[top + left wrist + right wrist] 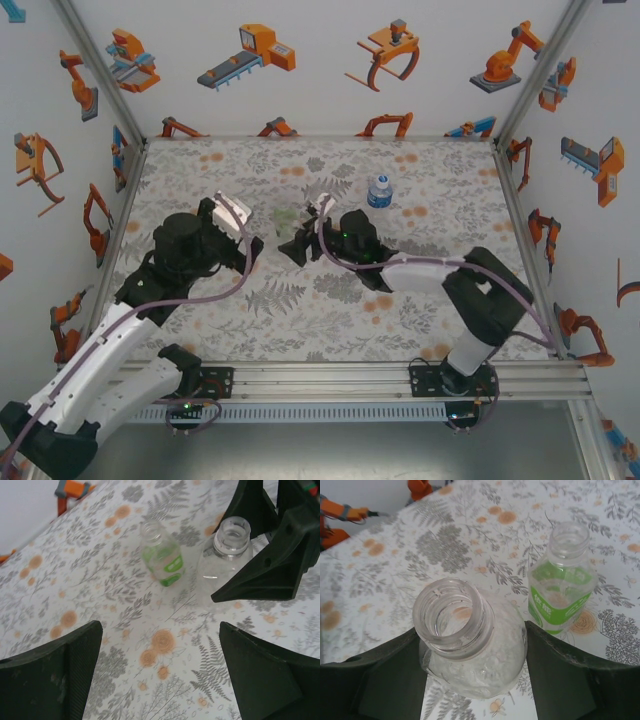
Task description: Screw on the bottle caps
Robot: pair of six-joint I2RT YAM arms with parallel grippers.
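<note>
1. The right fingers (375, 680) are partly closed around the clear bottle (480, 660). One finger presses against each side of its round body, below the neck.
2. The clear bottle is held above the middle of the tabletop (290, 320). Its neck is open, with the screw thread bare.
3. In the left wrist view the clear bottle (222, 560) sits between the two dark right fingers (270, 575), and its base is above the flowered cloth.
4. The green bottle (562, 587) stands upright just beside the clear bottle without touching it. Its mouth is open too, and its green label faces the right wrist camera.
5. The left fingers (55, 675) are spread wide and hold nothing. They point towards the green bottle (162, 562), which is a little way in front of them.
6. From above, the green bottle (285, 215) lies between the two arms' wrists.
7. The blue-label bottle (379, 191) stands upright farther back and to the right, well apart from the other two bottles. Its top is too small to tell whether a cap is on it.
</note>
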